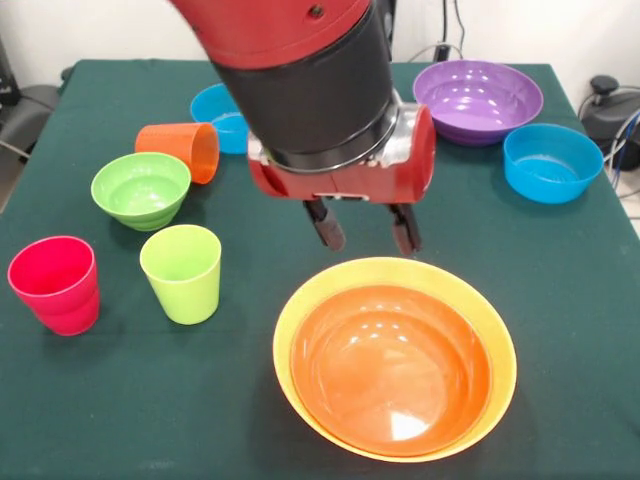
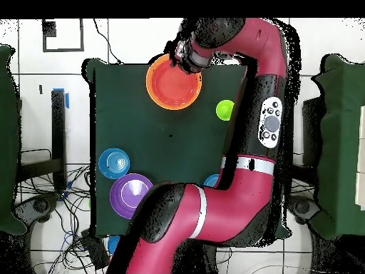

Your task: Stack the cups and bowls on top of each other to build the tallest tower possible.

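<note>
My gripper (image 1: 365,230) hangs open high above a red-orange bowl (image 1: 390,365), with nothing between its two black fingers. That bowl sits nested inside the big yellow-orange bowl (image 1: 395,269) at the front of the table; from above the pair (image 2: 173,82) shows at the table's top edge. A lime green cup (image 1: 182,272) and a pinkish red cup (image 1: 55,283) stand upright at the left. An orange cup (image 1: 180,150) lies on its side behind a small green bowl (image 1: 140,188).
A purple bowl (image 1: 478,98) and a blue bowl (image 1: 550,162) sit at the far right. Another blue bowl (image 1: 215,115) is partly hidden behind the arm. The arm's thick wrist (image 1: 320,90) hangs over the front edge of the green cloth.
</note>
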